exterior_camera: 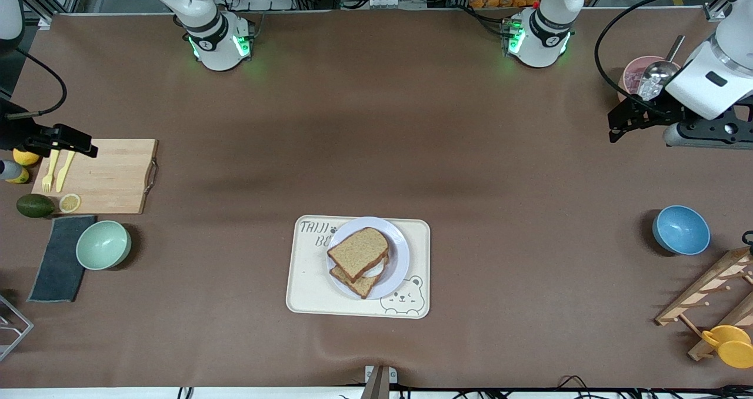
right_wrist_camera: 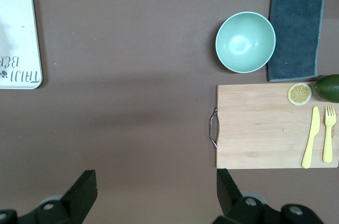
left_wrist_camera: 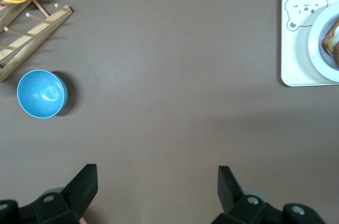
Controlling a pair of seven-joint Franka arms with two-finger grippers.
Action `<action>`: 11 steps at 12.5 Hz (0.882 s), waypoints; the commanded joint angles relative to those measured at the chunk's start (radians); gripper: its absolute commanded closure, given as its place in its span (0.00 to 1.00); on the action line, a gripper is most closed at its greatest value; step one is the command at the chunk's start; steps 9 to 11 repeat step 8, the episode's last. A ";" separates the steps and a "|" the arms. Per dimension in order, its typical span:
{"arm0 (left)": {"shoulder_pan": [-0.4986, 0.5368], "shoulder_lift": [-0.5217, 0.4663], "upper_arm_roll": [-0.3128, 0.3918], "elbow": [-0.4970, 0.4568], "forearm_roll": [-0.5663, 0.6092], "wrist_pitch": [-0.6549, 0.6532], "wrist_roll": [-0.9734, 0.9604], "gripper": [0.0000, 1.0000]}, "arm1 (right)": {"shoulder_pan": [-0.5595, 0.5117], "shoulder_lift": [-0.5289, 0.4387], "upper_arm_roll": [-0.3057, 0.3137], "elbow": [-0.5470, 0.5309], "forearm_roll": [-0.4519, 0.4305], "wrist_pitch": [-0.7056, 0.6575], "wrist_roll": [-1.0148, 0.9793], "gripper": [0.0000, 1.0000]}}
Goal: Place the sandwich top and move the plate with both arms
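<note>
- The plate (exterior_camera: 395,263) sits on the bear-print tray (exterior_camera: 312,293) at lower centre of the front view. On it the sandwich top (exterior_camera: 359,250) lies skewed over the egg slice (exterior_camera: 360,280).
- Mint bowl (exterior_camera: 103,244) and blue bowl (exterior_camera: 681,229) both look empty.
- Left gripper (left_wrist_camera: 158,184) is up at the frame's right edge, fingers spread wide, holding nothing.
- Right gripper (right_wrist_camera: 157,187) hangs above the cutting board (exterior_camera: 112,175) at the frame's left edge, fingers apart, nothing in them.

We held our left gripper (exterior_camera: 615,129) at the front view's right edge, fingers spread wide (empty), and our right gripper (exterior_camera: 88,147) at the left edge, spread likewise; both arms waited.
</note>
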 commanded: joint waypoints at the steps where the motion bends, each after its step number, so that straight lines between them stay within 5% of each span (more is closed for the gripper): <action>1: 0.033 0.011 -0.021 0.018 -0.021 -0.014 0.028 0.00 | 0.000 0.010 0.003 0.004 -0.005 -0.005 0.000 0.00; 11: 0.062 0.014 -0.021 0.017 -0.057 -0.014 0.018 0.00 | 0.000 0.012 0.003 0.009 -0.002 -0.004 0.003 0.00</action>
